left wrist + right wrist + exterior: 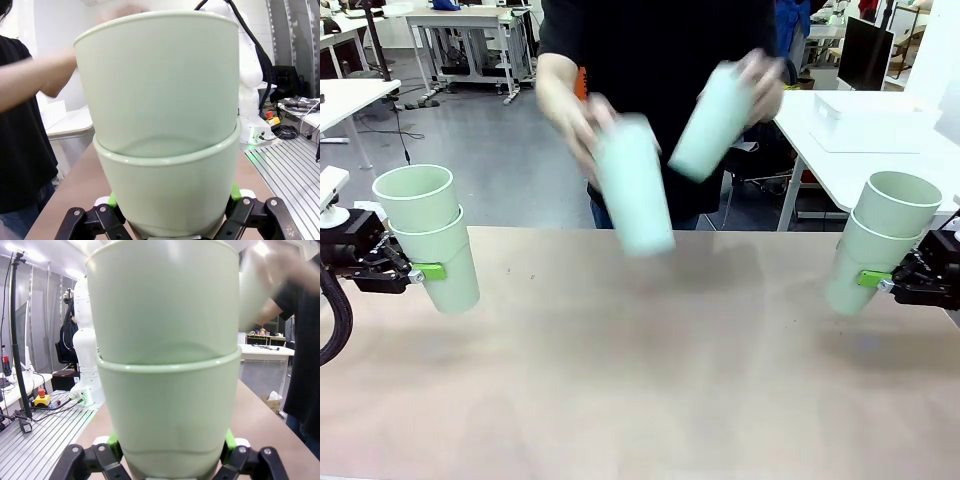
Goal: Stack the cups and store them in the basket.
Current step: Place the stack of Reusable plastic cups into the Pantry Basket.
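Stacking's in full swing, and a merge looks like your next job.
Over the table (640, 400), your left gripper (425, 271) at mid-left is clamped round a two-cup stack (430, 235), one cup nested in the other. Your right gripper (872, 279) at mid-right is pinching another nested pair (880, 240). Top centre, the person's hands (570, 110) hold two single cups (635, 190), blurred. To merge, I'd say, line the rims up squarely.

**Six mint cups (712, 122), all off the table (640, 380)**

The left stack (428, 238), two pale mint-green tumblers nested mouth-up, hangs near upright over the table's left edge. The right stack (880, 240), also two, leans over the right edge. Two single cups (633, 188), blurred and tilted, are aloft above the far edge.
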